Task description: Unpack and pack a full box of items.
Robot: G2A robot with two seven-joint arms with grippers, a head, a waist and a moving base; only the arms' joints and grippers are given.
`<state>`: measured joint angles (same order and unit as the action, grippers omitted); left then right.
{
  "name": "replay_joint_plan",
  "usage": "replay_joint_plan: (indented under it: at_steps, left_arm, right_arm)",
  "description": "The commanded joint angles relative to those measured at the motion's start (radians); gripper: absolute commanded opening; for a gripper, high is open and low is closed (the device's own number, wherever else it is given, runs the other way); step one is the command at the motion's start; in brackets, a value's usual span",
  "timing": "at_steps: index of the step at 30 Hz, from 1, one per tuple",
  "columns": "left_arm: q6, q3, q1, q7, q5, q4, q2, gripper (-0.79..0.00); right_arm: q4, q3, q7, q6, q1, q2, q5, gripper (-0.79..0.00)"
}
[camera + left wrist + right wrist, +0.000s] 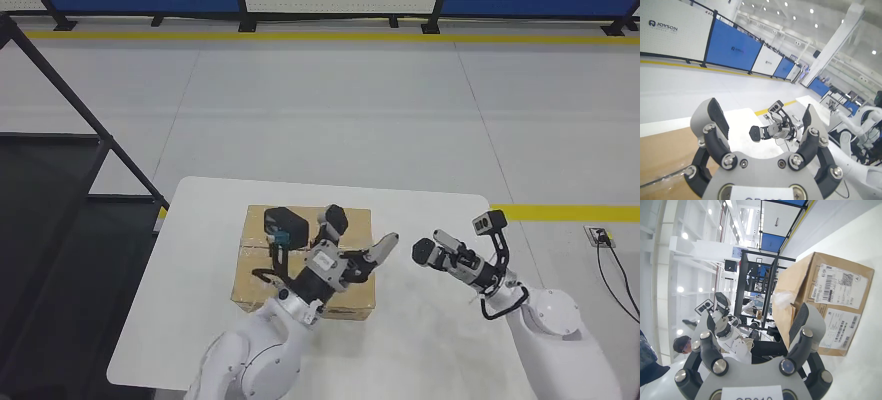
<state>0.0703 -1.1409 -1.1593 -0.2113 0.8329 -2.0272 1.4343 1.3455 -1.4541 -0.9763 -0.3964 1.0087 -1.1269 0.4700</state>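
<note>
1. Cardboard box (pixel 258 250): lies flat at the centre of the white table (pixel 190 300), in the lower middle of the top view. Its brown top face is crossed by a strip of clear tape.
2. Left gripper (pixel 360 232): held above the box's right-hand edge in the top view. Its two fingers are spread wide apart with nothing between them. In the left wrist view the box top fills the lower left corner.
3. Right gripper (pixel 433 246): over bare table to the right of the box, apart from it and pointing toward the left gripper. Its fingers also stand apart and hold nothing.
4. Shipping labels (pixel 840 291): white, stuck on the box's side face, at the right of the right wrist view.
5. Crumpled plastic (pixel 781 298): a pale tuft at the box's edge, centre of the same view.
</note>
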Motion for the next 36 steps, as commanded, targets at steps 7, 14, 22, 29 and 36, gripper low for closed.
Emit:
replay_joint_plan:
  at_steps: [7, 14, 22, 29, 36]
  left_arm:
    - [0.038, -0.481, -0.19, -0.056, -0.295, -0.104, -0.037, 0.0]
    - [0.083, -0.651, -0.267, -0.041, -0.433, 0.012, -0.049, 0.0]
    - [0.118, -0.664, -0.295, -0.019, -0.509, 0.05, -0.053, 0.0]
    - [0.136, -0.671, -0.304, -0.016, -0.54, 0.061, -0.058, 0.0]
    - [0.146, -0.689, -0.307, -0.025, -0.567, 0.066, -0.065, 0.0]
  right_arm:
    - [0.193, 0.005, 0.055, 0.048, 0.032, 0.008, -0.133, 0.0]
    - [0.221, 0.027, 0.053, 0.057, 0.034, 0.006, -0.152, 0.0]
    - [0.287, 0.249, 0.225, 0.148, -0.051, -0.027, -0.363, 0.0]
    - [0.264, 0.415, 0.353, 0.265, -0.14, -0.059, -0.574, 0.0]
    - [0.245, 0.487, 0.488, 0.348, -0.176, -0.084, -0.696, 0.0]
